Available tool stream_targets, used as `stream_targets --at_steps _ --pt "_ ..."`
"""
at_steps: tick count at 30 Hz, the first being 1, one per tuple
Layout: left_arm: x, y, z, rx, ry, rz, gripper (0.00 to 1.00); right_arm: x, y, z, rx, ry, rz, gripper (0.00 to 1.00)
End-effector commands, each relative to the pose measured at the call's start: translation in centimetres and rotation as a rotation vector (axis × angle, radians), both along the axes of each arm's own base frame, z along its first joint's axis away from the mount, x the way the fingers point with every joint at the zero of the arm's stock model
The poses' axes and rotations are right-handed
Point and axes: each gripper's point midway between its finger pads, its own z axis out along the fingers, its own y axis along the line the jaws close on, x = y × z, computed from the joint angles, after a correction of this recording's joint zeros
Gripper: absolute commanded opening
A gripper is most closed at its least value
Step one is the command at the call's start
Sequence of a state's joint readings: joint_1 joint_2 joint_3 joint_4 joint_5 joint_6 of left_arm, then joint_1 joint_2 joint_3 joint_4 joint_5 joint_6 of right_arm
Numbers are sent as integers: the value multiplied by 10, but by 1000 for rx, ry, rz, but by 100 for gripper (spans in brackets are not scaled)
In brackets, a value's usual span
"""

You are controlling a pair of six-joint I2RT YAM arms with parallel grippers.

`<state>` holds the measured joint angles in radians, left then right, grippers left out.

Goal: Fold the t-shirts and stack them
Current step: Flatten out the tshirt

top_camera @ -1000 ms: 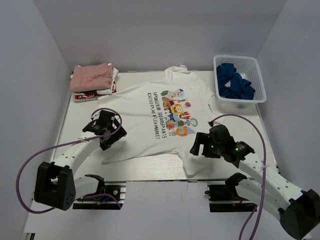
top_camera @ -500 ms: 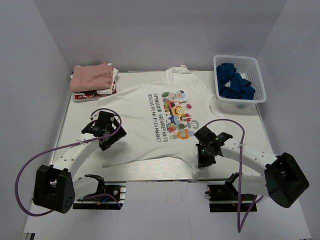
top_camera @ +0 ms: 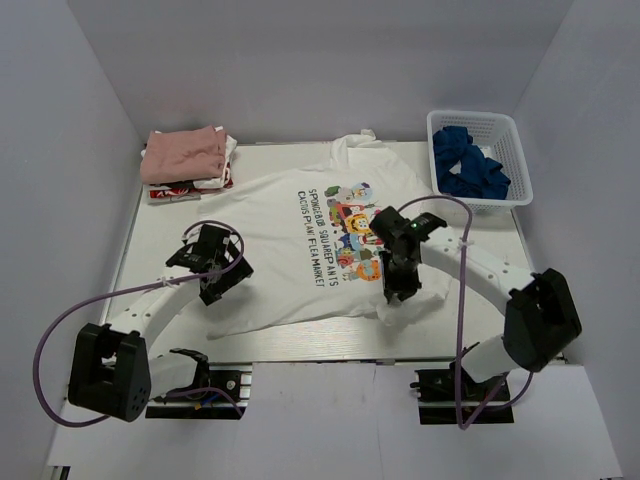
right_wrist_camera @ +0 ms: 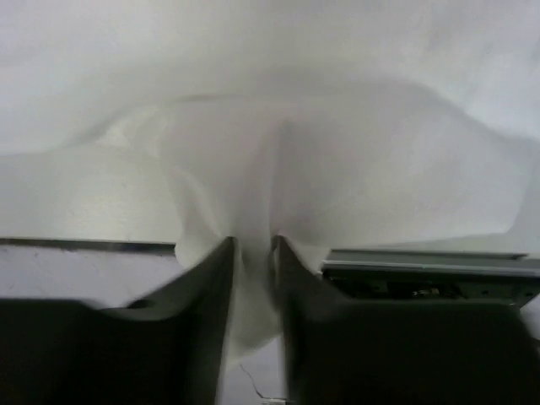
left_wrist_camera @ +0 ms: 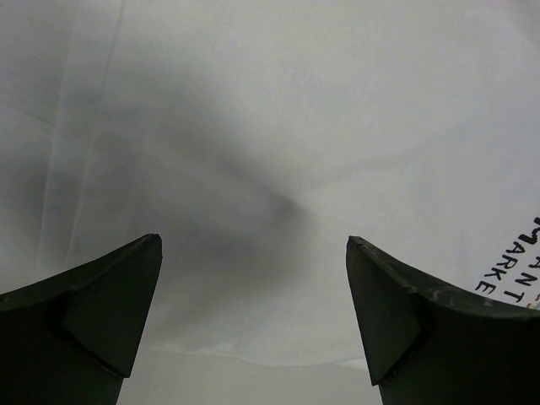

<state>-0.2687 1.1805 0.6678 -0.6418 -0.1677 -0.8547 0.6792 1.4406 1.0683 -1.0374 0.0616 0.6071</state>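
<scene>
One large white t-shirt (top_camera: 285, 215) flat across the middle of the surface (top_camera: 150, 228), print up. Left end effector (top_camera: 214, 266) wide apart over its near left side, grasping nothing. Right end effector (top_camera: 397, 291) pinched narrow on a bunched fold at its near right hem. Pink t-shirt (top_camera: 183, 152) folded atop white-and-red t-shirt (top_camera: 172, 191), far left corner.

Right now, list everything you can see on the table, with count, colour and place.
white t-shirt: 1, white with dark lettering and a colourful graphic, spread mid-table, near right corner bunched
pink t-shirt: 1, dusty pink, folded, top of far-left stack
white-and-red t-shirt: 1, under the pink one
basket: 1, white, far right
blue cloth: count unclear, dark blue, in basket
table: 1, white
left end effector: open, above shirt's left side
right end effector: pinching shirt fold
</scene>
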Motion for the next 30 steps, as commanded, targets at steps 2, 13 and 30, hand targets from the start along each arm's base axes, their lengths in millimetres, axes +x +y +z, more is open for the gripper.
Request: stream_targets --at_steps 2,13,30 --pt "3 -3 0 -3 -3 -9 100 62 22 4 0 -140 49 55" --pt "10 -4 -8 1 -7 -17 100 11 -45 11 -95 -160 -109 90" --pt "32 -8 -34 34 51 -31 100 -23 -48 -54 -28 -52 -181 74"
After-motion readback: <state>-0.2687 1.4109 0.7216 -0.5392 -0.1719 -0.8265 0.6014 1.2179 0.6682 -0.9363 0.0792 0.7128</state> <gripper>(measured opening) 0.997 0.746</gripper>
